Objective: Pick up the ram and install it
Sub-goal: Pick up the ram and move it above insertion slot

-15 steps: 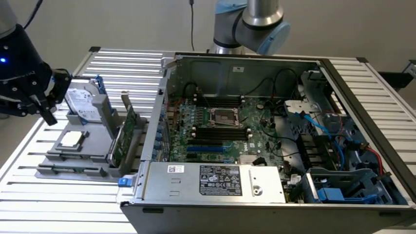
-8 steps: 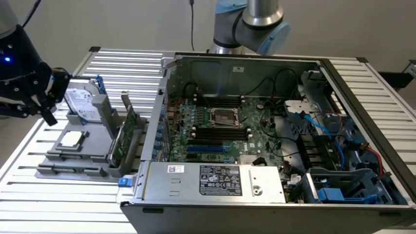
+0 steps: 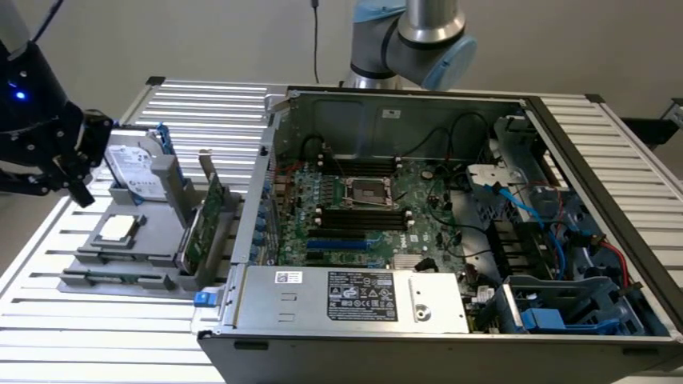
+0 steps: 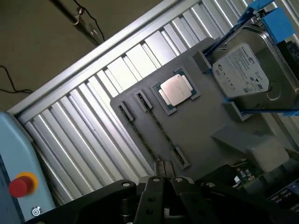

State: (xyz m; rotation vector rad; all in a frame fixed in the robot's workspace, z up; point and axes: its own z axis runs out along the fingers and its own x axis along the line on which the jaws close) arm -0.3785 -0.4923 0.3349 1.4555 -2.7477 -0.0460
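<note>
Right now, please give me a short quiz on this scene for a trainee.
1. True or false: the square silver processor chip lies on the grey plastic tray.
2. The claw is: A) open, B) shut.
3. In the exterior view, on which side of the open metal computer case does the tray stand?
Key: 1 true; 2 B; 3 the exterior view's left.

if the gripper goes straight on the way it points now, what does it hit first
Most likely the ram, standing on edge in the grey tray: the shut gripper points at its near end. Depth is unclear, so it could touch the tray beside it.
</note>
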